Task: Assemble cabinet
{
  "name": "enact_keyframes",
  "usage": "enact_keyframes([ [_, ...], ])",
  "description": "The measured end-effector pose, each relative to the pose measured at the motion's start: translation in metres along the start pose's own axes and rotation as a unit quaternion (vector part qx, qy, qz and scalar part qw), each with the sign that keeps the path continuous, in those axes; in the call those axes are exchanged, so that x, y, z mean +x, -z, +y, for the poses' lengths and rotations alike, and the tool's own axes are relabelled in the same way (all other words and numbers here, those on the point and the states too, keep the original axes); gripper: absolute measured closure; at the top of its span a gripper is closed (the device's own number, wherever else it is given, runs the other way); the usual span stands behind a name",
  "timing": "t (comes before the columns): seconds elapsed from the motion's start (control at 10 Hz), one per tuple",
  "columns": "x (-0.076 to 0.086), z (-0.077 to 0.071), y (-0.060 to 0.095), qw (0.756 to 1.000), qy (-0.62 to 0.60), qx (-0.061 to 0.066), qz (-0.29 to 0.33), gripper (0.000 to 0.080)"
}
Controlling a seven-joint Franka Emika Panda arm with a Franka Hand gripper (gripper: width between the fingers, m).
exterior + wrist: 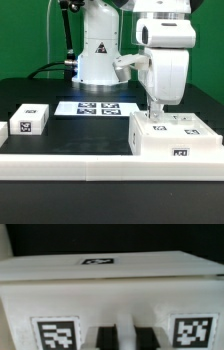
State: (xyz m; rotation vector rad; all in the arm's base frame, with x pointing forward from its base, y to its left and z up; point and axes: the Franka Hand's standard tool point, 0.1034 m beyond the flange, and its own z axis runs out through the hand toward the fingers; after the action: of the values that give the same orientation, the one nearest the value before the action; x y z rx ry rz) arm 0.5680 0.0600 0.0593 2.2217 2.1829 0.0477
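In the exterior view, the cabinet (176,138) sits on the black desk (70,138) toward the exterior view's right. It is a white box with black-and-white tags on its top and one on its near side. The white arm (165,60) hangs straight above it, and the fingers (155,114) reach down to the cabinet's top near its edge on the exterior view's left. From here I cannot tell how wide they stand. A small white cube (30,120) with a tag rests well apart from the cabinet, toward the exterior view's left. The marker board (97,107) lies flat behind, near the arm's base. A long white rail (90,166) runs along the front of the desk, just before the cabinet.

In the wrist view, the cabinet (110,291) fills the picture, blurred. One tag shows on its far face and two more flank the fingers (106,339). These look dark and close together, with only a narrow strip between them. Most likely they grip something thin.
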Motion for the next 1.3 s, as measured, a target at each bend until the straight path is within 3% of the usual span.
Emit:
enact_keyframes([
  [0.2, 0.0005, 0.0085, -0.0005, 1.0, -0.001, -0.003, 0.001, 0.0729],
  [0.6, -0.0001, 0.0077, 0.0003, 1.0, -0.003, -0.005, 0.001, 0.0729],
  [0.7, -0.0002, 0.0075, 0.0, 1.0, -0.003, -0.004, 0.001, 0.0548],
  [0.9, -0.0003, 0.0073, -0.0004, 1.0, -0.003, -0.004, 0.001, 0.0269],
  [1.0, -0.0003, 0.0072, -0.0006, 1.0, -0.003, -0.004, 0.001, 0.0269],
  [1.1, -0.0003, 0.0072, -0.0007, 1.0, -0.003, -0.004, 0.001, 0.009],
  [1.2, -0.0003, 0.0071, -0.0008, 1.0, -0.003, -0.004, 0.001, 0.0028],
  [1.3, -0.0005, 0.0071, -0.0003, 1.0, -0.003, -0.004, 0.001, 0.0028],
])
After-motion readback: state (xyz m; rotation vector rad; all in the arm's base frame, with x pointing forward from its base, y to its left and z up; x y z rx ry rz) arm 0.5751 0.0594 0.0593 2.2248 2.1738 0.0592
